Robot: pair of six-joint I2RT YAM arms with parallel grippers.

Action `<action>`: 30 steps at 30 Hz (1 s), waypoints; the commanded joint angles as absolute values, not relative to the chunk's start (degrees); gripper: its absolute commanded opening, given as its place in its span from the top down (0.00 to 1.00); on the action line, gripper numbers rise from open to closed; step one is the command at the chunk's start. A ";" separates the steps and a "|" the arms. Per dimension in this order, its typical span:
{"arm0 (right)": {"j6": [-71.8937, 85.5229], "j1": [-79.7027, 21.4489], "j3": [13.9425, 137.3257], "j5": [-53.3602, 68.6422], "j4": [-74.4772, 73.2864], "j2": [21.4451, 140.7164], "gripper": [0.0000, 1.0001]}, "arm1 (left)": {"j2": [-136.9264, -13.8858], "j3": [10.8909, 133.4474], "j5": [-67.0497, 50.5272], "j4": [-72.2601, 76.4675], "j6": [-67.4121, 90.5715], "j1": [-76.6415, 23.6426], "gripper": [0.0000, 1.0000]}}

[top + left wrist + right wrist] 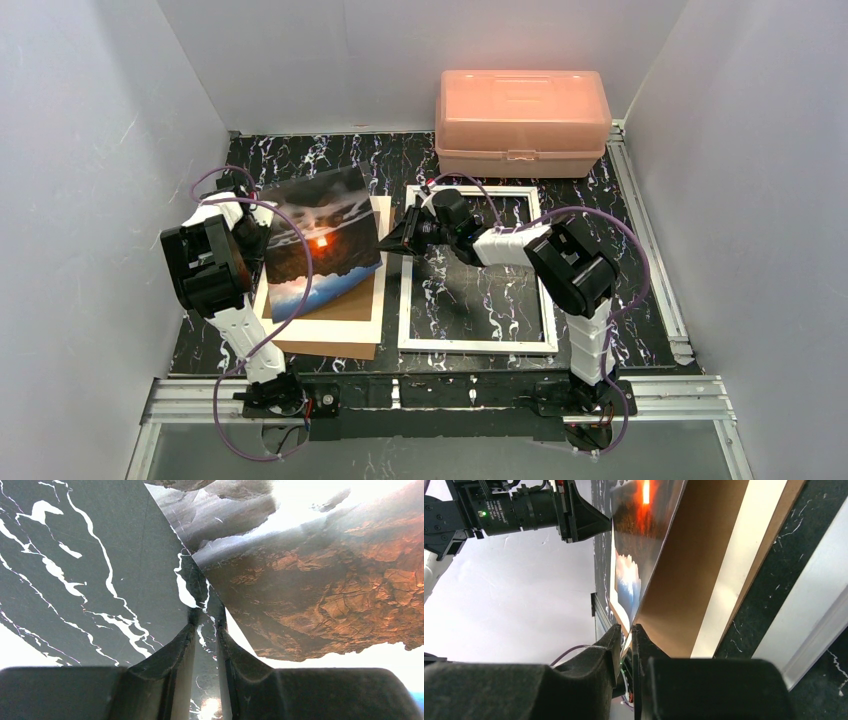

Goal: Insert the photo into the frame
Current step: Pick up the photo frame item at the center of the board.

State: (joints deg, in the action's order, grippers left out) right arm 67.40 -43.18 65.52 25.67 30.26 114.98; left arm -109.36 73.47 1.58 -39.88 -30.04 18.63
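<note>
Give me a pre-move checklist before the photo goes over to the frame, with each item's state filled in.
1. Right gripper hold on the photo: not yet. The fingers are still closing on its right edge.
2. Left gripper hold: cannot tell. The nearly closed tips sit at the photo's edge, but no pinch is visible.
3. Photo raised off the brown board: ok on the right side, where it tilts up. The lower left corner cannot be told.
4. Frame lying flat beside the board with its opening facing up: ok.
5. Pink box clear of the frame: ok. It sits behind the frame, apart from it.
6. Pane in the frame: cannot tell.
</note>
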 commanded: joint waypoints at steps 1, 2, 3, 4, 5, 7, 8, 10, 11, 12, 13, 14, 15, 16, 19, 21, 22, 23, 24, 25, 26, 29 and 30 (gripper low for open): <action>67.80 -42.98 64.29 26.38 33.36 111.53 0.81 | -112.75 70.22 1.49 -37.65 -30.84 18.81 0.79; 67.84 -42.93 64.22 26.30 33.47 111.49 0.83 | -112.76 70.26 1.49 -37.64 -30.80 18.81 0.79; 67.85 -42.95 64.04 26.18 33.54 111.33 0.85 | -112.76 70.26 1.57 -37.68 -30.84 18.81 0.79; 67.86 -42.90 63.91 26.05 33.43 111.23 0.86 | -112.73 70.27 1.51 -37.69 -30.80 18.74 0.80; 67.85 -42.87 63.90 26.12 33.41 111.14 0.86 | -112.73 70.21 1.51 -37.63 -30.79 18.72 0.80; 67.78 -42.80 64.10 26.42 33.43 110.89 0.85 | -112.73 70.30 1.49 -37.66 -30.85 18.72 0.80; 67.81 -42.79 64.15 26.45 33.22 110.72 0.86 | -112.80 70.35 1.49 -37.70 -30.85 18.72 0.80; 67.68 -42.59 64.24 26.77 33.09 110.21 0.86 | -112.79 70.47 1.54 -37.72 -30.77 18.63 0.80; 67.51 -42.50 64.38 26.92 32.81 109.84 0.86 | -112.81 70.49 1.55 -37.71 -30.76 18.63 0.80; 67.33 -42.38 64.42 27.05 32.29 109.48 0.86 | -112.81 70.47 1.58 -37.71 -30.72 18.63 0.80; 67.13 -42.30 64.43 27.08 31.90 108.99 0.86 | -112.82 70.49 1.63 -37.72 -30.76 18.63 0.80; 66.84 -42.28 64.44 27.07 31.53 108.53 0.87 | -112.85 70.45 1.73 -37.72 -30.76 18.63 0.80; 66.43 -42.28 64.61 27.16 30.98 107.99 0.88 | -112.86 70.48 1.88 -37.66 -30.70 18.63 0.80; 65.81 -42.17 64.93 27.34 30.14 107.33 0.90 | -113.01 70.44 2.03 -37.68 -30.73 18.63 0.80; 63.23 -42.02 66.38 27.85 26.48 105.32 0.94 | -113.31 70.63 2.45 -37.70 -30.85 18.63 0.80; 60.61 -42.03 67.42 27.80 22.90 103.38 0.96 | -113.50 70.83 2.58 -37.73 -30.85 18.59 0.80; 59.25 -42.01 68.09 27.63 20.97 102.57 0.96 | -113.45 70.84 2.63 -37.77 -30.83 18.63 0.80; 57.60 -42.06 69.01 27.49 18.91 101.70 0.96 | -113.42 70.96 2.64 -37.80 -30.79 18.63 0.80; 56.07 -42.03 69.75 27.24 16.67 100.95 0.96 | -113.38 71.13 2.56 -37.97 -30.77 18.63 0.80; 54.28 -42.07 70.59 26.98 14.33 100.27 0.97 | -113.30 71.37 2.55 -38.24 -30.69 18.63 0.80; 52.71 -42.02 71.55 26.80 12.15 99.63 0.97 | -113.26 71.57 2.46 -38.30 -30.61 18.63 0.80; 47.81 -42.03 75.27 25.25 4.30 98.21 0.96 | -113.00 72.54 2.14 -39.39 -30.39 18.62 0.80; 46.29 -42.01 76.71 24.67 1.61 97.92 0.97 | -112.88 72.83 2.05 -39.72 -30.41 18.63 0.80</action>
State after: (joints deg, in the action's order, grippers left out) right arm 55.00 -42.35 70.41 26.17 11.88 101.91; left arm -109.43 73.58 2.42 -40.03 -30.00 18.24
